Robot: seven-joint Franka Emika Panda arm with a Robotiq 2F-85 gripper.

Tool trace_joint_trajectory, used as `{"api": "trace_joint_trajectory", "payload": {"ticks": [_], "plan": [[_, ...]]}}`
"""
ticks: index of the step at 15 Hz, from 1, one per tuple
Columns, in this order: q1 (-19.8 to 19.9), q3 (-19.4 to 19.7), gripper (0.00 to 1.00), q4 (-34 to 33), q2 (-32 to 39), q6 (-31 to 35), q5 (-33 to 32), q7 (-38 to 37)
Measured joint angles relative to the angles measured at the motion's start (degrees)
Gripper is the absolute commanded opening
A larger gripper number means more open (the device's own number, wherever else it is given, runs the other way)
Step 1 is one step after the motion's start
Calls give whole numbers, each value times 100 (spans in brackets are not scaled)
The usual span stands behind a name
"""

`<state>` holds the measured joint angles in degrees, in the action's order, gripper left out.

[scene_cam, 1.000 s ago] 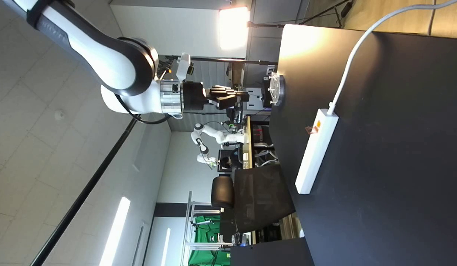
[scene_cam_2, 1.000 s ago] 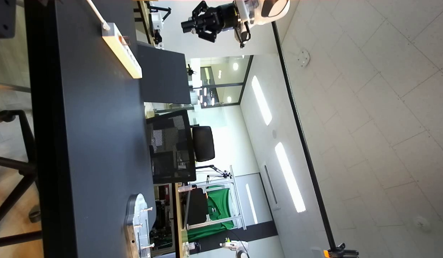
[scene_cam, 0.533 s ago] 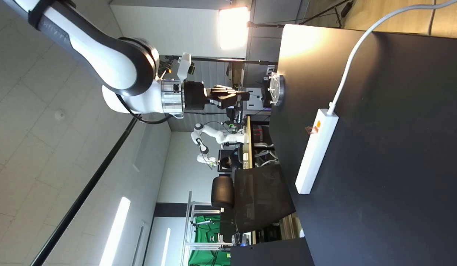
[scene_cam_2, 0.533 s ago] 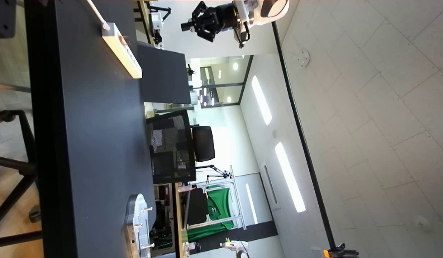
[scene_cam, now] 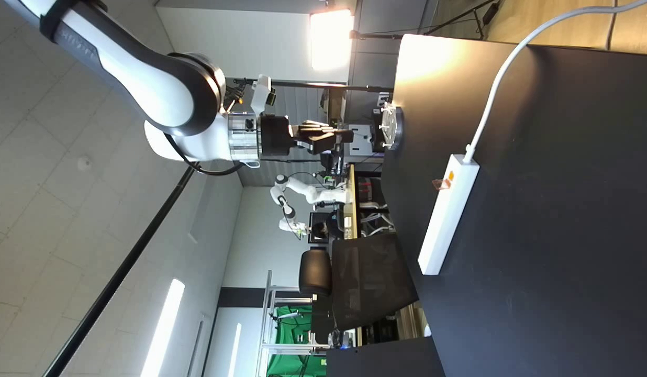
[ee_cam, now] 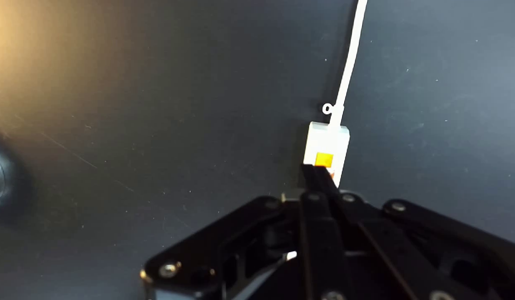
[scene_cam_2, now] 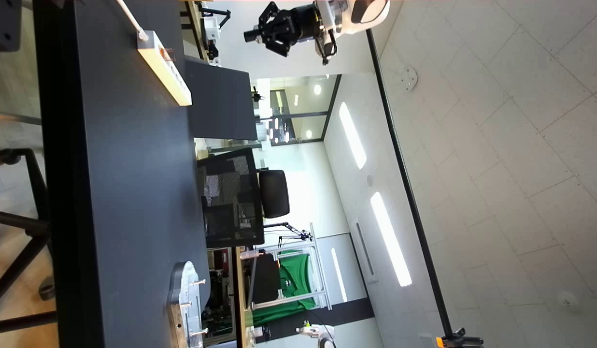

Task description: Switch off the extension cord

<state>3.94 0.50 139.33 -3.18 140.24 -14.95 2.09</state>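
The extension cord (scene_cam: 449,214) is a long white power strip on the dark table, also in the other exterior picture (scene_cam_2: 165,72). Both exterior pictures lie on their side. A pale cable (scene_cam: 492,97) leaves one end. Near that end are an orange patch (ee_cam: 324,160) and a reddish-brown see-through piece (scene_cam: 442,184) standing out from the strip. My gripper (scene_cam: 347,136) hangs well above the table, apart from the strip, also in an exterior view (scene_cam_2: 252,35). Its fingertips (ee_cam: 316,167) are together with nothing between them. In the wrist view the fingers hide most of the strip.
A clear dish-like piece with upright pegs on a dark base (scene_cam: 391,125) stands on the table (scene_cam: 554,251), also in an exterior view (scene_cam_2: 187,304). An office chair (scene_cam_2: 231,198) and a dark panel (scene_cam_2: 221,99) stand past the table edge. A bright lamp (scene_cam: 331,39) shines behind.
My arm and gripper have shifted very slightly toward the table since one second ago, and look still over the last half second. The strip and cable have not moved.
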Motion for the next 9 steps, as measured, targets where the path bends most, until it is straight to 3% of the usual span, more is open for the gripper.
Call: {"api": "trace_joint_trajectory", "payload": {"ticks": [9], "plan": [[-13,0,0,-9,52,-8,6,11]]}}
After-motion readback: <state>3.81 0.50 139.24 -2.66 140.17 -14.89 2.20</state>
